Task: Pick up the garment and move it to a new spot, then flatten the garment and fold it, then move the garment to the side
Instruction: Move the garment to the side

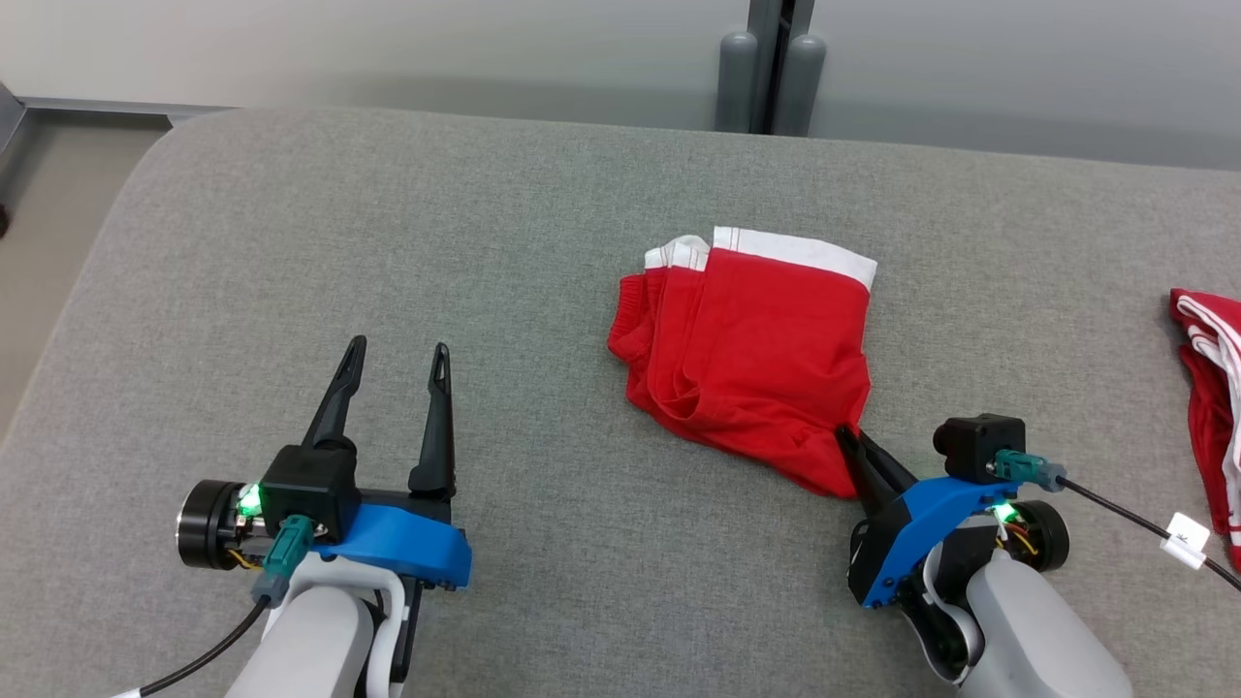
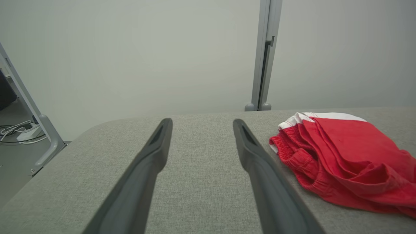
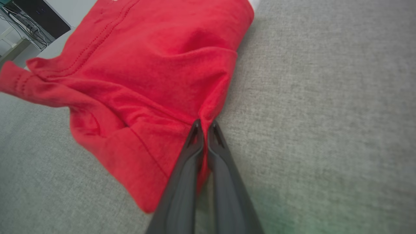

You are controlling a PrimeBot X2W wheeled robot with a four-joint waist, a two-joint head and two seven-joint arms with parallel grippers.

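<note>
Grip made at near corner

Grey padded surface [image 1: 291, 291] carries folded red garment [image 1: 756, 349], white waistband at far side, near centre. Head view adds second garment [image 1: 1212, 388], red and white, at right edge. Right wrist view: right gripper [image 3: 203, 125] pressed together on garment's edge fold. Left gripper [image 1: 399, 345] spread, over bare surface.
</note>
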